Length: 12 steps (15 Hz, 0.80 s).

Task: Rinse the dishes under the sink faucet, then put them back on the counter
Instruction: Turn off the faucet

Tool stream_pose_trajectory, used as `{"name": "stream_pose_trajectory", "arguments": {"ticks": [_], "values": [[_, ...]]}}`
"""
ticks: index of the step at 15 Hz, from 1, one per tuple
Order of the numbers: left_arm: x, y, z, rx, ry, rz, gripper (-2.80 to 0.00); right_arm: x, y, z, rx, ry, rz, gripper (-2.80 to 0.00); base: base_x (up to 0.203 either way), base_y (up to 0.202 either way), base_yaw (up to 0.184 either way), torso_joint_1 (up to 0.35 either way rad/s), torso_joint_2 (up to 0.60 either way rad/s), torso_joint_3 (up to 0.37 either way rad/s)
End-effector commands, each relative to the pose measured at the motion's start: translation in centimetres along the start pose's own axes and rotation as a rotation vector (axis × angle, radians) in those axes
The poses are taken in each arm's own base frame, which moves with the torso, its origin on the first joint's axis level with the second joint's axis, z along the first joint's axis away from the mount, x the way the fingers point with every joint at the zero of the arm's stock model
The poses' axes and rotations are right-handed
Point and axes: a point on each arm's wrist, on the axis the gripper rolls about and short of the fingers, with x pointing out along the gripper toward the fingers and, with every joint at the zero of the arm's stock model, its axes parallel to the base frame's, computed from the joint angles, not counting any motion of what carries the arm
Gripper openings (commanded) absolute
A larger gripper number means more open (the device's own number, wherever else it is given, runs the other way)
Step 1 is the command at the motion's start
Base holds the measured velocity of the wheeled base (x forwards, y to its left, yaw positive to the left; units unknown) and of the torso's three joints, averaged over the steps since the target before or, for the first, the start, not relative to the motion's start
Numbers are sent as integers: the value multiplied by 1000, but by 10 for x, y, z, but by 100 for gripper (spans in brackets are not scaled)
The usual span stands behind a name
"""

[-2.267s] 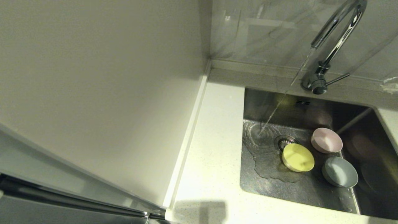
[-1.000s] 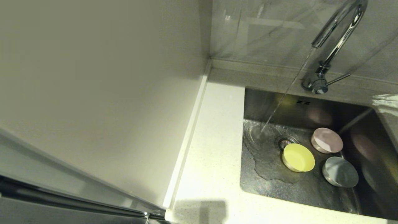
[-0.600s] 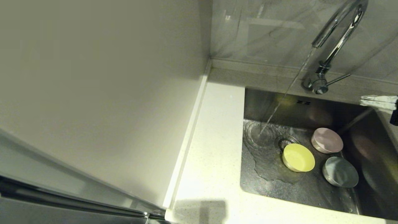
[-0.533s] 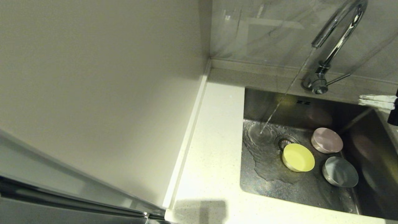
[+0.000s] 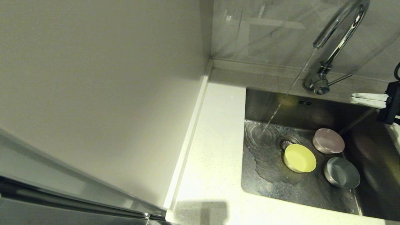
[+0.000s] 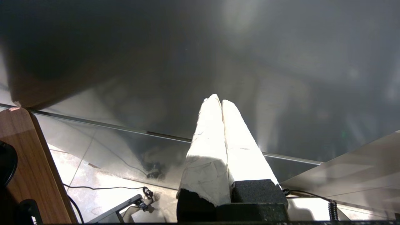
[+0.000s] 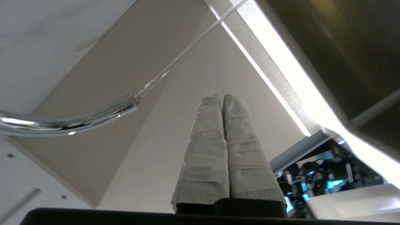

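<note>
head view: rectangular brushed stainless-steel sink (image 5: pixel 312 190) set into the white speckled stone-like worktop (image 5: pixel 212 150). on the sink floor, three small round shallow bowls, close together but apart: yellow bowl (image 5: pixel 300 158) just beside the round metal drain strainer (image 5: pixel 285 142); pale pink bowl (image 5: pixel 328 141) behind it, toward the back wall; grey-blue bowl (image 5: pixel 341 177) nearest the front of the sink, right of the yellow one. tall chrome gooseneck faucet (image 5: pixel 339 37) on the back ledge, thin lever handle (image 5: pixel 340 79) at its base pointing right; a stream of water (image 5: pixel 281 104) falls from the spout onto the sink floor left of the strainer, with a puddle spreading there. right hand (image 5: pixel 352 98) at the right edge, above the sink's back right corner, white-wrapped fingers level, pressed together, grasping nothing. plain off-white side panel (image 5: pixel 93 93) on the left.

left wrist view: left hand (image 6: pixel 218 101) parked away from the sink, white-wrapped fingers clenched together on nothing, before a dark glossy surface (image 6: pixel 200 62).

right wrist view: right hand fingers (image 7: pixel 212 147) clenched tip to tip; faucet spout curving past with water leaving it.
</note>
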Motion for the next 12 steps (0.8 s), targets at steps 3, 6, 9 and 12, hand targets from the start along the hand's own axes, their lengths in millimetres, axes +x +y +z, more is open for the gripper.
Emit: {"name": "stream_pose_trajectory", "arguments": {"ticks": [3, 6, 9, 12], "values": [[0, 0, -1, 0, 3, 0, -280, 13, -3, 21, -49, 34, -2, -280, 0, 0, 0, 0, 0, 0], [0, 0, -1, 0, 3, 0, -280, 28, 1, 29, -97, 65, -9, -280, 0, 0, 0, 0, 0, 0], [0, 0, -1, 0, 3, 0, -280, 36, 6, 34, -196, 81, -6, -280, 0, 0, 0, 0, 0, 0], [0, 0, -1, 0, 3, 0, -280, 38, 7, 42, -272, 81, -1, -280, 0, 0, 0, 0, 0, 0]]}}
